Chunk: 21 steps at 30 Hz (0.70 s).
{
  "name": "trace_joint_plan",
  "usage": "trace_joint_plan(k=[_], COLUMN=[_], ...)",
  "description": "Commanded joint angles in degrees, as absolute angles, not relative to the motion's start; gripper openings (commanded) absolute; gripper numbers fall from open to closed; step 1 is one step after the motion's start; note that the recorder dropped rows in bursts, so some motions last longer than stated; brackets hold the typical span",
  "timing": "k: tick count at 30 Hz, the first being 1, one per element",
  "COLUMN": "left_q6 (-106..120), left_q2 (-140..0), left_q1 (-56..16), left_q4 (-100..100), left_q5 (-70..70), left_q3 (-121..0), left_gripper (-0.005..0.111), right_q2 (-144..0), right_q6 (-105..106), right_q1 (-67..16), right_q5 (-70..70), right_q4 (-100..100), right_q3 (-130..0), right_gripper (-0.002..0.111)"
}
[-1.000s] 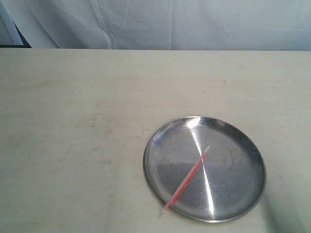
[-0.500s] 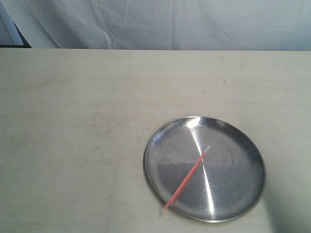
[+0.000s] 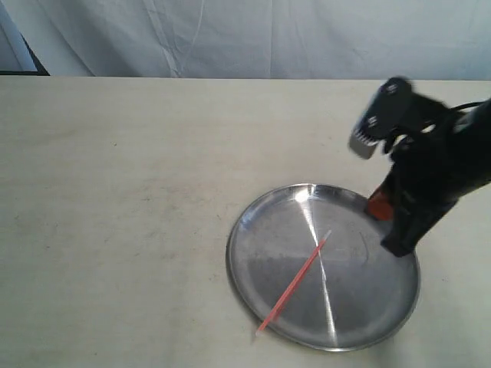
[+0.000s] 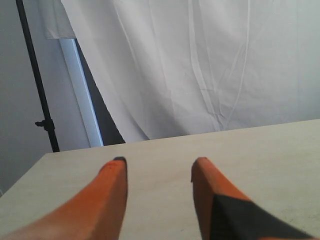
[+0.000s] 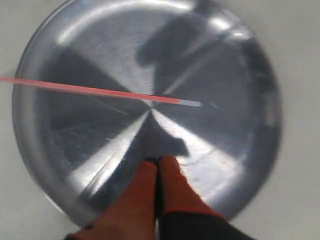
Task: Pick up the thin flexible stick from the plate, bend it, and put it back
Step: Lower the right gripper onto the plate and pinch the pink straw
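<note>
**Task status: no step completed.**

1. Stick position. The stick (image 3: 294, 284) lies straight on the plate (image 3: 368, 307), which sits in the lower right of the exterior view on the pale surface (image 3: 115, 192). The stick runs diagonally: its pale tip rests near the plate's centre, and its red end reaches the lower left rim and projects slightly past it. Nothing touches the stick.

2. Right gripper. The right gripper (image 5: 158, 161) hangs above the plate with its orange fingers pressed together and nothing between them. In the exterior view it stands at the right of the frame, over the plate's upper right rim. In the right wrist view its tips point toward the plate's centre, apart from the stick (image 5: 100, 91).

3. Left gripper. The left gripper (image 4: 160, 162) is out of the exterior view. Its own camera shows the fingers spread well apart and empty, facing bare surface and the white cloth (image 4: 200, 75) behind it.

4. Remaining steps, judged from this layout: pick-up, bend and return are all not yet done. The right gripper likely needs to part its fingers before it can take the stick.
</note>
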State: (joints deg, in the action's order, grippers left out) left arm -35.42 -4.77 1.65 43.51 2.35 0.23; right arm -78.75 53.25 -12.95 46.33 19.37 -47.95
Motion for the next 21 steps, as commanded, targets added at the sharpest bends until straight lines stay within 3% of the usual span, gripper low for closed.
trace_joint_plan(k=[1, 4, 9, 11, 13, 18, 21], left_q6=[-35.5, -35.5, -35.5, -35.5, -35.5, -35.5, -35.5], left_q2=[-4.3, -4.3, -4.3, -4.3, -4.3, -4.3, -4.3], left_q1=[1.6, 1.6, 1.6, 1.6, 1.6, 1.6, 1.6], left_q4=[43.6, 43.6, 43.6, 43.6, 43.6, 43.6, 43.6], left_q5=[2.8, 2.8, 2.8, 2.8, 2.8, 2.8, 2.8], left_q3=[0.0, 0.0, 0.0, 0.0, 0.0, 0.0, 0.0], left_gripper=[0.042, 0.042, 0.042, 0.042, 0.042, 0.042, 0.042], right_q2=[-88.8, -91.9, -93.0, -93.5, -94.3, -96.8, -98.5], right_q6=[57.0, 57.0, 57.0, 57.0, 57.0, 57.0, 57.0], right_q1=[-19.2, -22.6, -27.6, -29.1, -30.2, -30.8, -30.8], right_q5=[47.1, 45.1, 38.0, 35.0, 33.4, 31.0, 29.9], right_q4=[19.1, 19.1, 16.8, 13.1, 8.7, 5.4, 5.2], right_q3=[-49.5, -49.5, -49.5, -49.5, -49.5, -49.5, -49.5], right_gripper=[-0.001, 0.011, 0.060, 0.072, 0.072, 0.059, 0.059])
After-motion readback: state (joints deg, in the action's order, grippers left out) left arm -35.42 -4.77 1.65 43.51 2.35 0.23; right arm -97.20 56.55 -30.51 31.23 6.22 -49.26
